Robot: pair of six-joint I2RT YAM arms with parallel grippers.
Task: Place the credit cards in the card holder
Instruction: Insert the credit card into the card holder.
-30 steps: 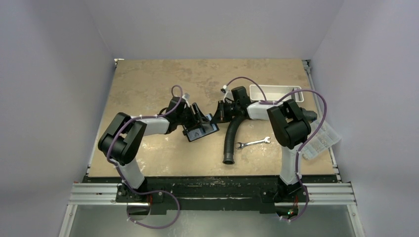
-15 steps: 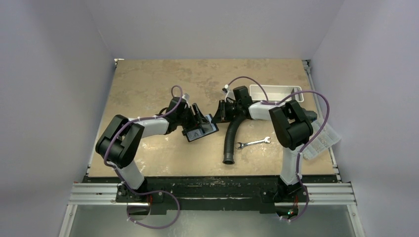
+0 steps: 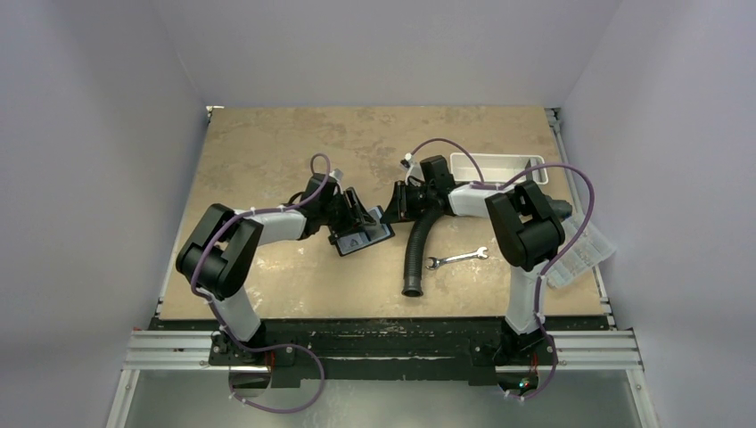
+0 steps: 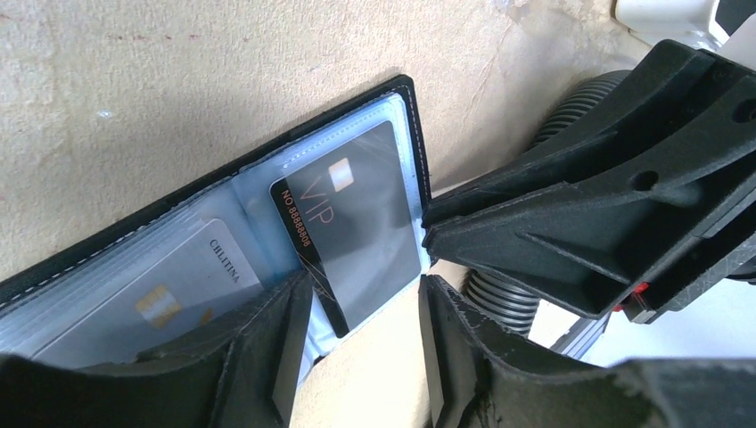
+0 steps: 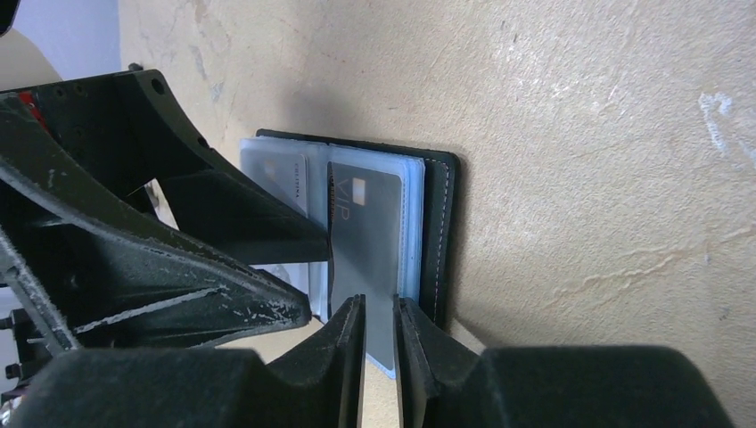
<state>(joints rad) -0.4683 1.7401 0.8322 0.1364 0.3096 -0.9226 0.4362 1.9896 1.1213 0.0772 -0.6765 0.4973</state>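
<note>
- left gripper: fingers spread wide at the bottom of the left wrist view. The left one seems to rest on the clear sleeves, I'd guess to pin the wallet open. It isn't gripping anything.
- card holder: lies open flat on the table, mid-frame in the top view between the 2 grippers, so the pockets face up.
- credit cards: 1 greyish card sits inside a sleeve in the lower left of the left wrist view. The dark VIP card is tucked into the next sleeve, with its lower end poking out toward the fingers.
- right gripper: fingers only a narrow gap apart, at the card holder's outer right edge. Looks placed to steady the card holder; can't tell if it actually touches.
- right of all that in the top view: black hose, wrench, white tray and clear box. None of them are involved.
</note>
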